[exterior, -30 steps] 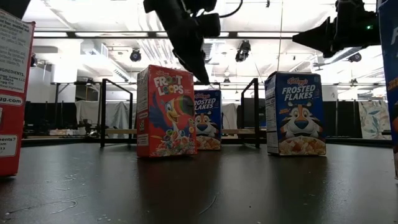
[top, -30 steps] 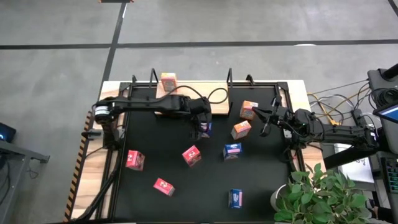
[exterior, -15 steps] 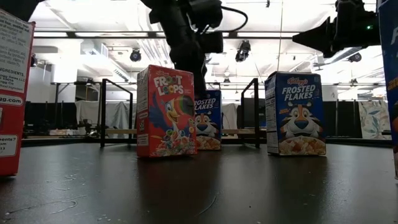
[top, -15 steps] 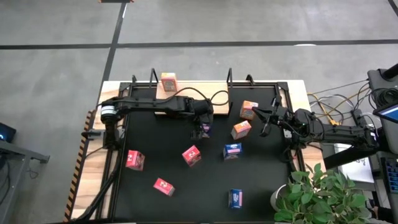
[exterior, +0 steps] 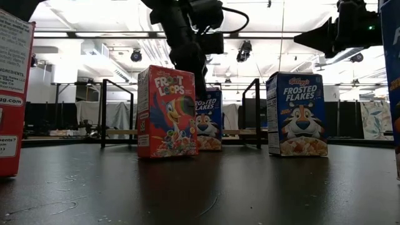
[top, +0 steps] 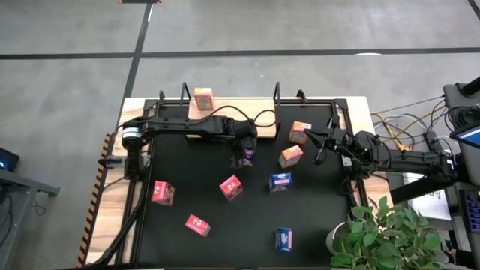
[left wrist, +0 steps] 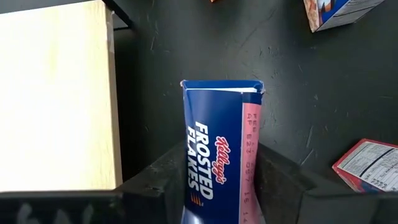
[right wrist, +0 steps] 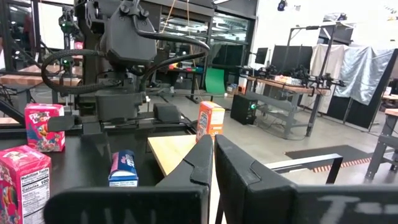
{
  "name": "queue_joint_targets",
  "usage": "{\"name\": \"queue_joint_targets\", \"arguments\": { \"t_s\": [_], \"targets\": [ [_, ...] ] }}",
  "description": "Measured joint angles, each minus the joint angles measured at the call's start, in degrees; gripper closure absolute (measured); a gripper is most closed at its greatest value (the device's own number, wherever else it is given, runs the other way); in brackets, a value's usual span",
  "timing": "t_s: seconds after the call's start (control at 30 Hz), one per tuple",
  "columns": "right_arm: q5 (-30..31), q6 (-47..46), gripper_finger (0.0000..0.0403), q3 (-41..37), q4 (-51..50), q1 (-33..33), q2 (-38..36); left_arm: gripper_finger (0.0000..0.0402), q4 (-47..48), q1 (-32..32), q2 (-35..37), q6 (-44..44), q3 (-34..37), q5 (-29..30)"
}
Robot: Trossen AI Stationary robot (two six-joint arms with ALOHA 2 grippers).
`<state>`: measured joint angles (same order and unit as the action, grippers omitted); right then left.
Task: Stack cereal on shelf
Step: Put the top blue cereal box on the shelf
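The fingers (left wrist: 155, 177) of the left gripper (top: 245, 152) are seen closed against both long sides of one blue cereal box (left wrist: 217, 137), which stands on the black mat (top: 195, 172) just in front of the shelf (top: 232, 103). The fingers (right wrist: 202, 163) of the right gripper (top: 321, 146) are pressed together on nothing; this gripper is held above the right rear part of the mat, near an orange box (top: 300, 132). Nine cereal boxes are counted in the high view: three orange, three blue and three red. One orange box (top: 203, 97) stands on the shelf; the other eight are on the mat. The second mat-level orange box (top: 291, 156) lies near the first, two more blue boxes (top: 280, 182) (top: 283, 238) lie right of centre, and the red boxes (top: 162, 192) (top: 231, 187) (top: 198, 224) lie left of centre. One shelf is present, at the rear edge of the table. Only the left wrist view shows the contact of finger and box, with the light-wood board (left wrist: 56, 93) beside it. The low view shows the printed fronts: a Froot Loops box (exterior: 167, 111) partly covers the gripped box, and a Frosted Flakes box (exterior: 295, 112) stands apart. Only the right wrist view shows the closed right fingers.
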<state>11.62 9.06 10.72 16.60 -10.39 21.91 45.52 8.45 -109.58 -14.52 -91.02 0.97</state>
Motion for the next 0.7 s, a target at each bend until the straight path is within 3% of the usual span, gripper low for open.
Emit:
{"name": "queue_joint_targets", "arguments": {
  "t_s": [0.13,0.37,0.53,0.7],
  "targets": [
    [0.0,0.0,0.0394,0.0,0.0,0.0,0.0,0.027,3.4,0.0,1.5,-1.0,-1.2,0.0],
    [0.0,0.0,0.0394,0.0,-0.1,0.0,0.0,0.0264,13.5,2.4,2.9,-8.3,-12.8,0.0],
    [0.0,0.0,0.0394,0.0,-0.1,0.0,0.0,0.0264,16.6,8.6,2.9,-14.6,-19.4,0.0],
    [0.0,0.0,0.0394,0.0,-0.1,0.0,0.0,0.0264,15.7,17.7,2.9,-17.5,-21.0,-1.2]
  ]
}}
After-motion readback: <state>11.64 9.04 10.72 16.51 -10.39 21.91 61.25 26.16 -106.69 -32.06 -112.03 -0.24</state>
